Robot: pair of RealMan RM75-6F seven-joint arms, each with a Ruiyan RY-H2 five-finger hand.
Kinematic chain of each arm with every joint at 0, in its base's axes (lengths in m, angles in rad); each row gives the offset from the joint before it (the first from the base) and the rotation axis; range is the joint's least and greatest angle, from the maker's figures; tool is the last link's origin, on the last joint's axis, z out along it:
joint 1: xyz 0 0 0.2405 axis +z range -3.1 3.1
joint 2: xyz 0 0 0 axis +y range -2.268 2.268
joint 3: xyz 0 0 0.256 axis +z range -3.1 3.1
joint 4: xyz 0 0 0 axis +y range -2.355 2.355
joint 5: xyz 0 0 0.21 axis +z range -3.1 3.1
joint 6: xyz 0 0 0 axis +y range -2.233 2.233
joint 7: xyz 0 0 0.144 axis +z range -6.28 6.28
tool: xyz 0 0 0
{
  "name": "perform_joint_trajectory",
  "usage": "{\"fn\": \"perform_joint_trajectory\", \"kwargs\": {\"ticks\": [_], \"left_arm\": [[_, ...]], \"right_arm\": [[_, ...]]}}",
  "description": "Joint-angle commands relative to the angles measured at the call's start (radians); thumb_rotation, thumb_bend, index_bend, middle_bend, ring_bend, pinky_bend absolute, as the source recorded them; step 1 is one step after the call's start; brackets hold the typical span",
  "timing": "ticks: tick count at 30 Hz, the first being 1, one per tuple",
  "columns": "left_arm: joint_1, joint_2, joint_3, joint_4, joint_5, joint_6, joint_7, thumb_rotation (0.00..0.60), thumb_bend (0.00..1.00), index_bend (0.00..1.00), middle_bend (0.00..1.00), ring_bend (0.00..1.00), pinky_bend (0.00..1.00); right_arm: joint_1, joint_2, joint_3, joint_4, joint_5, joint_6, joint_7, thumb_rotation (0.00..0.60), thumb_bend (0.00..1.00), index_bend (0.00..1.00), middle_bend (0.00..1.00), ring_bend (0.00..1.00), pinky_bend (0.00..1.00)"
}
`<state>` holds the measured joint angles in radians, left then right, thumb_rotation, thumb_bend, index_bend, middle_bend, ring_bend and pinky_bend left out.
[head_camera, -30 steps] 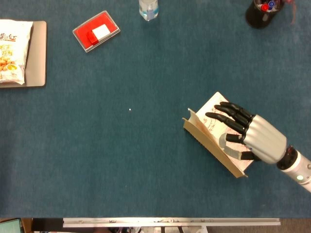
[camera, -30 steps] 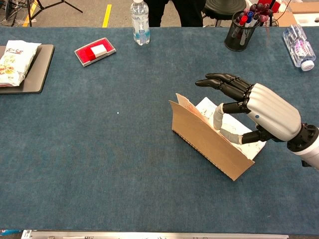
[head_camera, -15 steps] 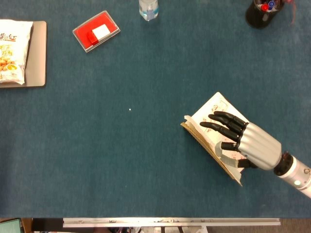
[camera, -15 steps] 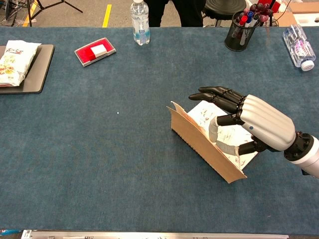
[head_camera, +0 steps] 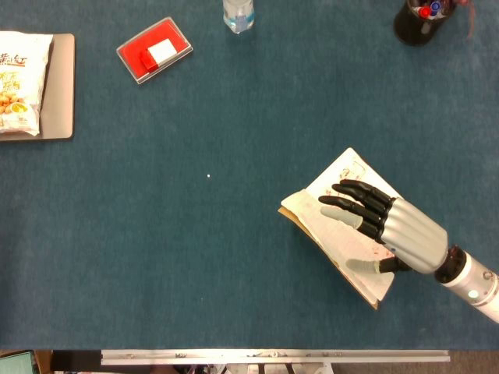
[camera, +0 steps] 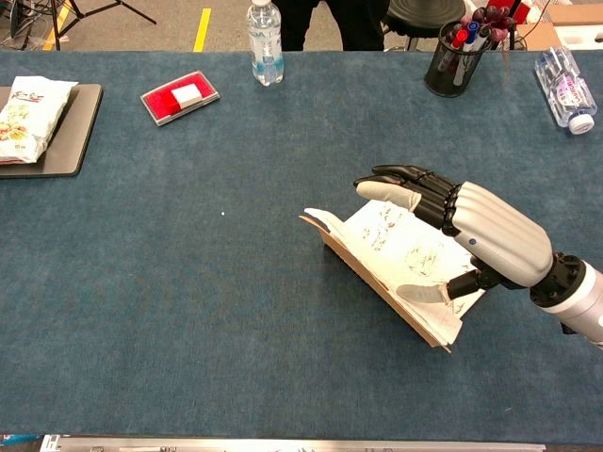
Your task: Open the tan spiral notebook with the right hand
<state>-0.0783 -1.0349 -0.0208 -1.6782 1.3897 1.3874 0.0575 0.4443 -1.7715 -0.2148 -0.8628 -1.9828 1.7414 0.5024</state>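
The right hand covers part of the notebook, hiding the middle of the page beneath it. Whether the fingertips touch the paper or hover just above it cannot be told from either view. The sketches on the exposed page are too small to read. The forearm is cut off at the right frame edge, and the left hand appears in neither view.

The right hand lies palm down, fingers extended and slightly spread, pointing away from the wrist toward the raised leaves; its thumb reaches along the near page edge. It holds nothing, its fingers apart. The notebook sits directly under and ahead of the hand, its tan cover and some pages tilted up past the fingertips, the sketched page lying flatter beneath the palm.

Far beyond the fingertips lie a red box and a water bottle. A pen cup stands beyond the back of the hand.
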Motion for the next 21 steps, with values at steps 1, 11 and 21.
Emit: {"fn": "perform_joint_trajectory", "kwargs": {"ticks": [1, 11, 21], "left_arm": [[0.0, 0.0, 0.0, 0.0, 0.0, -0.001, 0.0, 0.6, 0.43, 0.44, 0.36, 0.28, 0.45], [0.0, 0.001, 0.0, 0.0, 0.001, -0.001, -0.003, 0.6, 0.43, 0.44, 0.36, 0.28, 0.45], [0.001, 0.002, 0.0, -0.001, 0.001, 0.0, -0.004, 0.6, 0.43, 0.44, 0.36, 0.28, 0.45]], "right_arm": [[-0.003, -0.01, 0.003, 0.01, 0.004, 0.007, 0.02, 0.6, 0.03, 0.04, 0.12, 0.0, 0.11], [-0.003, -0.014, -0.006, 0.012, 0.012, -0.014, 0.063, 0.6, 0.0, 0.04, 0.12, 0.0, 0.11], [-0.003, -0.008, -0.011, -0.003, 0.027, -0.044, 0.094, 0.6, 0.0, 0.0, 0.12, 0.0, 0.11]]}}
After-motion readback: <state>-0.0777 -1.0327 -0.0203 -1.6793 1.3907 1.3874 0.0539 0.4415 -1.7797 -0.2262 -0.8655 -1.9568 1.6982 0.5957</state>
